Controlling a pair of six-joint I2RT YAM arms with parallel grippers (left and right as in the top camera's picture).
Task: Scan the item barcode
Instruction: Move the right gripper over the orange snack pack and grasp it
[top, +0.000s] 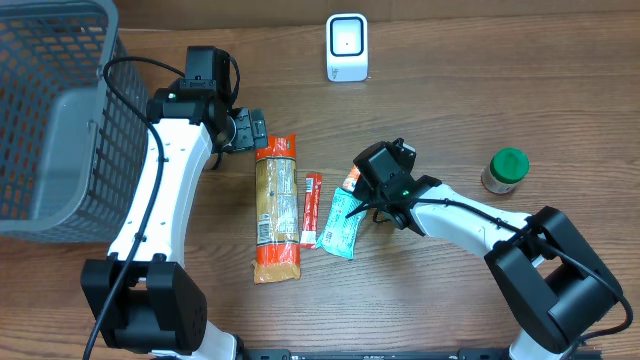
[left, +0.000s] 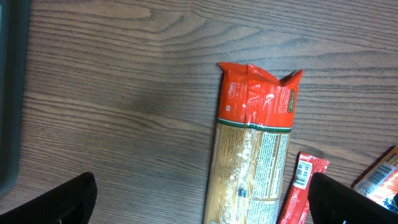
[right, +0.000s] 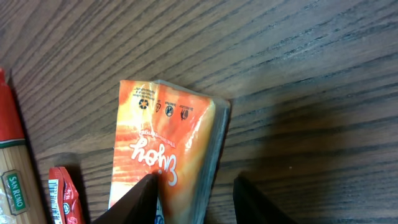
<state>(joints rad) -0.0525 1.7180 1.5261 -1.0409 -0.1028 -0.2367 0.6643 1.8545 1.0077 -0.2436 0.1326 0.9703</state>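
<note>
The orange snack pouch (right: 163, 146) lies on the wooden table, its teal end showing in the overhead view (top: 338, 225). My right gripper (right: 196, 202) (top: 358, 207) is open and straddles the pouch's right edge. Its left finger (right: 134, 202) rests over the pouch face, and its right finger (right: 258, 202) stands on bare wood, apart from the edge. A barcode shows on the pouch. The white scanner (top: 346, 46) stands at the far edge. My left gripper (left: 202, 205) (top: 248, 130) hangs wide open over the top end of a pasta packet (left: 255, 149).
The long pasta packet (top: 277, 205) and a red stick sachet (top: 310, 208) with a barcode (left: 305, 177) lie left of the pouch. A grey wire basket (top: 50, 120) fills the left. A green-lidded jar (top: 505, 170) stands at the right.
</note>
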